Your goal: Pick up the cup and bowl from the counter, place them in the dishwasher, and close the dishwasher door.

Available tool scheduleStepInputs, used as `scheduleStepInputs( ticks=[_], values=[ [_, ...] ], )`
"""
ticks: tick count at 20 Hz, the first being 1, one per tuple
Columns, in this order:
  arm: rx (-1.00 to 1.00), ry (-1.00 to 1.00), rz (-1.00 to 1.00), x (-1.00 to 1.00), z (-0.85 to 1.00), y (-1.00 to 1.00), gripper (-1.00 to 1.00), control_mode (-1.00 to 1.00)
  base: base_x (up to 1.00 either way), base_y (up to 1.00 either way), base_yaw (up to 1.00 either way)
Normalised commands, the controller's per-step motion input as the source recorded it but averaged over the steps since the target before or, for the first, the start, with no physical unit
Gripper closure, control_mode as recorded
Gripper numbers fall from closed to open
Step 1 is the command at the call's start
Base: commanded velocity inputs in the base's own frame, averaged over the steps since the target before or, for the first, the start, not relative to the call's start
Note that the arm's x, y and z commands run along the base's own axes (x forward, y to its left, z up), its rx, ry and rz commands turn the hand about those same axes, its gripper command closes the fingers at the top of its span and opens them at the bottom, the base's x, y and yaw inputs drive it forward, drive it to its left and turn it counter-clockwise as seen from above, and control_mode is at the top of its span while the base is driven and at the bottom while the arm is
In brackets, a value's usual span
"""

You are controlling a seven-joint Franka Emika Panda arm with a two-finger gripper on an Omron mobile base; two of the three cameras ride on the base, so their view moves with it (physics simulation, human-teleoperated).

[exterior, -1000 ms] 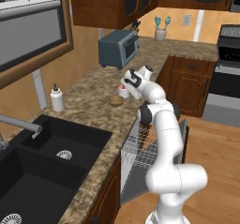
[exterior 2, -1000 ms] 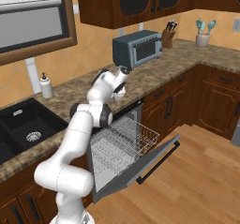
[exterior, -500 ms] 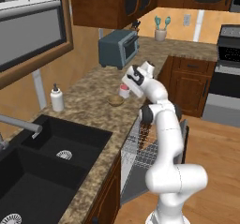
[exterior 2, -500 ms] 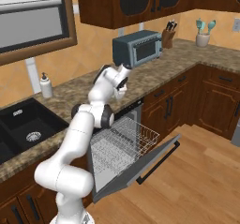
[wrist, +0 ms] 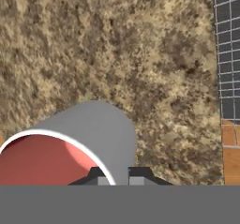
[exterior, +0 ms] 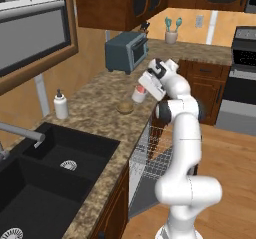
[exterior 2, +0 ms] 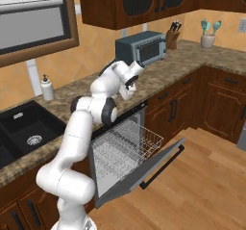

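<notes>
The gripper (wrist: 115,174) is clamped on the rim of the cup (wrist: 70,148): in the hand view its two dark fingertips (wrist: 96,174) sit close together, one on each side of the white wall, with the pinkish-red inside to the left of them. In the left base view the cup (exterior: 139,94) is at the end of the gripper (exterior: 143,90), above the counter (exterior: 95,114) near its front edge; whether its base touches the stone I cannot tell.

The bowl (exterior: 125,107), tan and shallow, sits on the counter just left of the cup and a little nearer the sink (exterior: 60,160). They stand close but apart.

Below the counter edge the dishwasher (exterior 2: 122,149) stands open, with its grey wire rack (exterior 2: 126,142) pulled partway out. The dishwasher door (exterior 2: 144,169) hangs down at a slant, its dark handle toward the wooden floor (exterior 2: 202,185). In the hand view a strip of the rack (wrist: 227,54) shows along the right edge, beyond the counter (wrist: 117,54).

Farther along the counter stands a blue-grey toaster oven (exterior: 126,52) against the wall, and past it in the corner a pot with teal utensils (exterior: 172,30). A white soap bottle (exterior: 61,105) stands on the left near the wall, beside the sink. A knife block (exterior 2: 172,37) stands right of the toaster oven in the right base view.
</notes>
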Motion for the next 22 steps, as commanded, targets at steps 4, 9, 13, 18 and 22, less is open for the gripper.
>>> scheduleStepInputs(
  ticks=[4,9,13,18,22],
  values=[
    [0.04,-0.1,0.0,-1.0,-0.26,-0.38,1.0,-1.0,0.0,0.0,0.0],
    [0.0,-0.06,0.01,-1.0,-0.3,-0.42,1.0,-1.0,0.0,0.0,0.0],
    [0.0,-0.08,0.01,-1.0,-0.07,-0.41,1.0,-1.0,0.0,0.0,0.0],
    [0.0,0.05,0.0,-0.88,-0.68,-0.4,1.0,-1.0,0.0,0.0,0.0],
    [-0.02,0.13,0.01,-0.31,-1.0,-0.21,1.0,-1.0,0.0,0.0,0.0]
  ],
)
